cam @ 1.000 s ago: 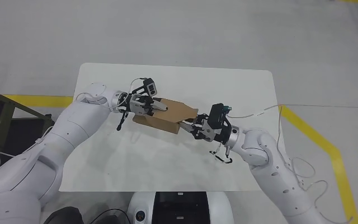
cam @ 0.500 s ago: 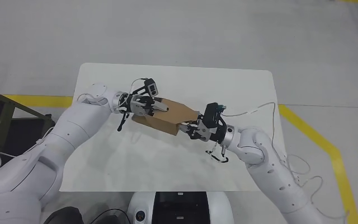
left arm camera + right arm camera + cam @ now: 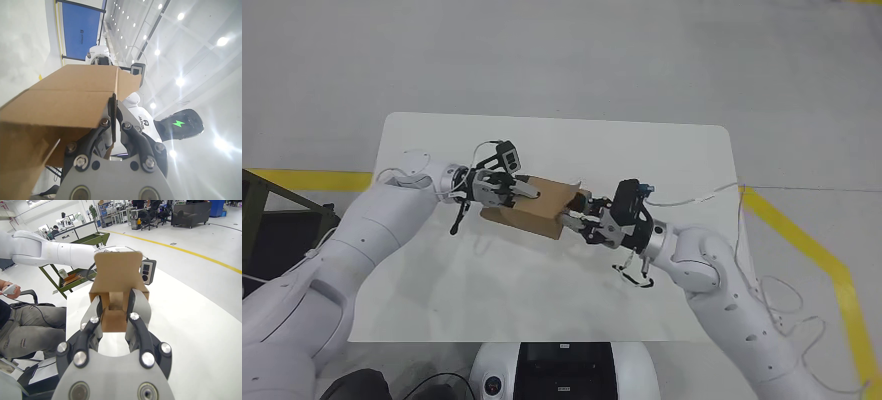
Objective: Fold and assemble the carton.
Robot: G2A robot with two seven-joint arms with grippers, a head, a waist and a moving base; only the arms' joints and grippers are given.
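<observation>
The left gripper (image 3: 114,109) is closed tight on a flap of the brown carton (image 3: 62,98). The right gripper (image 3: 115,302) has its fingers apart at the carton's open end. The carton is between them, around the middle of the white counter (image 3: 642,290).

The white table (image 3: 542,290) with rounded corners stands on a grey floor (image 3: 642,60). The brown carton (image 3: 538,205) is over its middle; whether it touches the top is unclear.
</observation>
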